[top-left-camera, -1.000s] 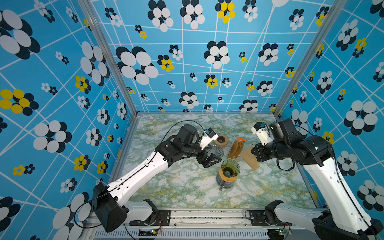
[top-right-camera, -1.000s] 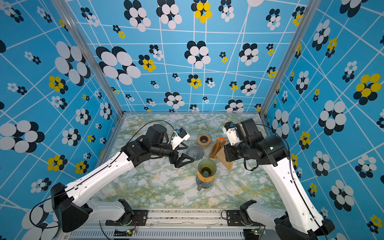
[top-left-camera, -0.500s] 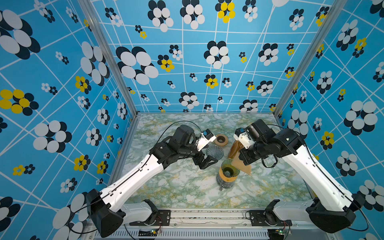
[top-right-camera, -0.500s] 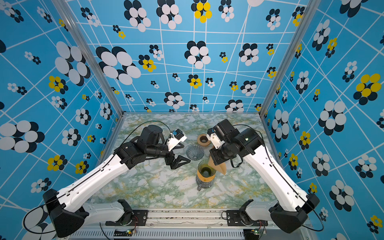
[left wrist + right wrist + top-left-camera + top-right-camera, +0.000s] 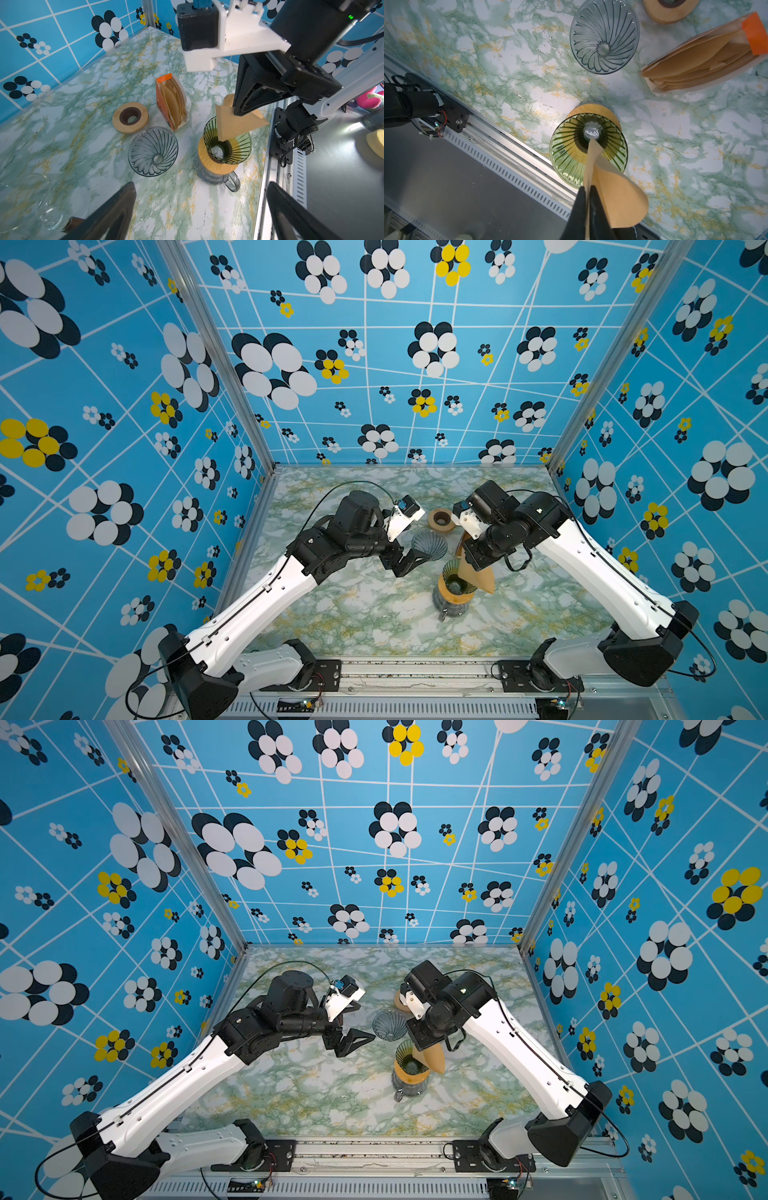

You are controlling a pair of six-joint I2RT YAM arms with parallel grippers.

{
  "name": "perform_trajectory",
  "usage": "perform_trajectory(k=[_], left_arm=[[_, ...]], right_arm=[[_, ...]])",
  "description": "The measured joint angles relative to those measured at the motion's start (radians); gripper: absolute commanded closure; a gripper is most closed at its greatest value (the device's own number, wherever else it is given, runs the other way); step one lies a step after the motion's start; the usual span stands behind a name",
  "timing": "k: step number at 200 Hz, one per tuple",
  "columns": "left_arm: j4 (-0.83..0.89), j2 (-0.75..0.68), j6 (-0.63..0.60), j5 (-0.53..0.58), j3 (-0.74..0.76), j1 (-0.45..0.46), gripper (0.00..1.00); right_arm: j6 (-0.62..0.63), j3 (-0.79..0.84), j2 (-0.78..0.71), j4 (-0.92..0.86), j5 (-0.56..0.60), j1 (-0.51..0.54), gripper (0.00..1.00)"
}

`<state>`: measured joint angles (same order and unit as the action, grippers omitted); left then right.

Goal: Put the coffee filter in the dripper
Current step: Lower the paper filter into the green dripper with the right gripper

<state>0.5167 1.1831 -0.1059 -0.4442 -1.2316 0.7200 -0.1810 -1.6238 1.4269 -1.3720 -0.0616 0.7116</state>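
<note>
Right jaws pinch coffee filter, tip seemingly inside dripper.

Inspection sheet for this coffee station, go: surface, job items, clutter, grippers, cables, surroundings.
Surface: green marbled table, a few dark specks.
Job's things: coffee filter tip inside the green dripper, not yet seated; the dripper sits on a wooden collar over a glass mug.
Clutter: clear dripper, wooden ring, open filter box, each standing apart.
Grippers: left gripper open, holding nothing; right gripper shut on the coffee filter.
Cables: left arm cable arcs overhead; right wrist cable hangs in a loop.
Surroundings: blue flowered walls; metal rail in front.
</note>
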Motion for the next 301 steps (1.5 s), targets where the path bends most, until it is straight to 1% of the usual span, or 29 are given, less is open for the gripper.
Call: perform_trajectory(k=[12,17,18,23,61,97,128,138,150,176,223,258,301], left_arm=[[0.0,0.0,0.0,0.0,0.0,0.0,0.01],[0.0,0.0,0.0,0.0,0.0,0.0,0.01],[0.0,0.0,0.0,0.0,0.0,0.0,0.01],[0.0,0.0,0.0,0.0,0.0,0.0,0.01],[0.0,0.0,0.0,0.0,0.0,-0.001,0.01],[0.0,0.0,0.0,0.0,0.0,-0.001,0.01],[-0.001,0.0,0.002,-0.002,0.0,-0.001,0.01],[-0.003,0.0,0.002,-0.004,0.0,-0.001,0.01],[-0.009,0.0,0.005,-0.004,0.0,-0.001,0.01],[-0.022,0.0,0.008,-0.005,0.001,-0.001,0.01],[-0.027,0.0,0.008,-0.005,0.005,-0.001,0.01],[-0.029,0.0,0.008,-0.005,0.008,-0.001,0.01],[-0.031,0.0,0.008,-0.005,0.008,-0.001,0.01]], right_arm=[[0.0,0.0,0.005,0.007,0.0,0.003,0.82],[-0.001,0.0,0.006,0.011,0.0,0.004,0.78],[-0.002,0.0,0.006,0.013,0.0,0.005,0.75],[-0.005,0.0,0.007,0.019,0.0,0.005,0.73],[-0.026,0.0,0.006,0.062,-0.007,0.006,0.69],[-0.054,0.024,-0.025,0.135,0.001,0.006,0.7],[-0.097,0.094,-0.112,0.193,0.017,-0.003,0.83],[-0.107,0.115,-0.149,0.21,0.019,-0.025,0.86],[-0.116,0.135,-0.183,0.219,0.015,-0.063,0.87],[-0.114,0.183,-0.221,0.227,0.003,-0.11,0.87],[-0.068,0.274,-0.193,0.228,-0.054,-0.11,0.88],[-0.04,0.286,-0.172,0.229,-0.072,-0.11,0.87],[-0.011,0.286,-0.148,0.229,-0.13,-0.11,0.81]])
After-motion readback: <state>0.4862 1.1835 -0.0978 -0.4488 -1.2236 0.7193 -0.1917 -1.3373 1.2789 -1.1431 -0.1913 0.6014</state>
